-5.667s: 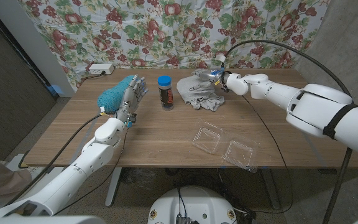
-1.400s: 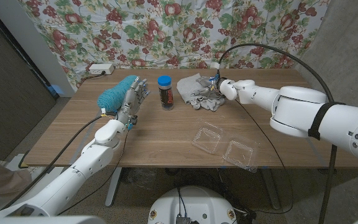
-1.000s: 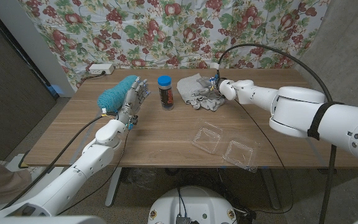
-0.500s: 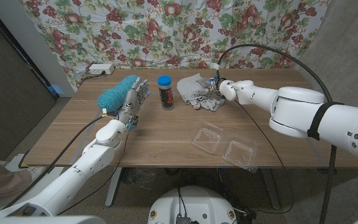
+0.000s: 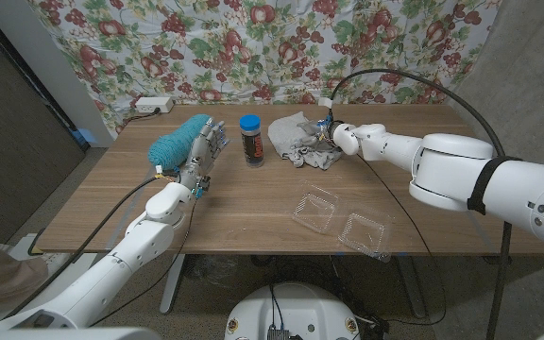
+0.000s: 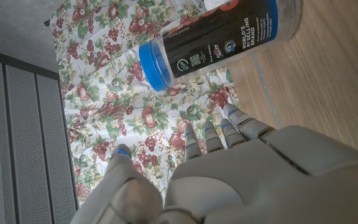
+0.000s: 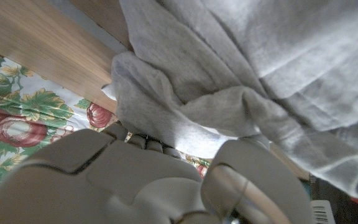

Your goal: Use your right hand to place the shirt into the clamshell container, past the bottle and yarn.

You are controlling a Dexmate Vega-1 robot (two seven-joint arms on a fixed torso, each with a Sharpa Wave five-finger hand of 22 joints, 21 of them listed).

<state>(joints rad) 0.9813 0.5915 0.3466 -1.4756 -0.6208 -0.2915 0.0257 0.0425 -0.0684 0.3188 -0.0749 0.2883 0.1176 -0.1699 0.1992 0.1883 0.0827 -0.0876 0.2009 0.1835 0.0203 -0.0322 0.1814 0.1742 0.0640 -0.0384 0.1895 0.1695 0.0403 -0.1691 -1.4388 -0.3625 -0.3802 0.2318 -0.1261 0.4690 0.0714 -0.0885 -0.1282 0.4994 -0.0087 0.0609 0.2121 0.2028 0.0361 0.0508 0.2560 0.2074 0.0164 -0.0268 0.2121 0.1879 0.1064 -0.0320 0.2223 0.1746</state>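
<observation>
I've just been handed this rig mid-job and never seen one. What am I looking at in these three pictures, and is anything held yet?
It is a two-armed white robot at a wooden table. The wide picture looks down from its head; the other two come from cameras on each wrist.

On the table lie a teal yarn ball, a dark bottle with a blue lid, a crumpled grey shirt and an open clear clamshell container.

The left hand stands with fingers spread beside the yarn, holding nothing. The right hand is down in the shirt; its wrist view shows fingers among the folds, but a firm grip cannot be confirmed.
</observation>
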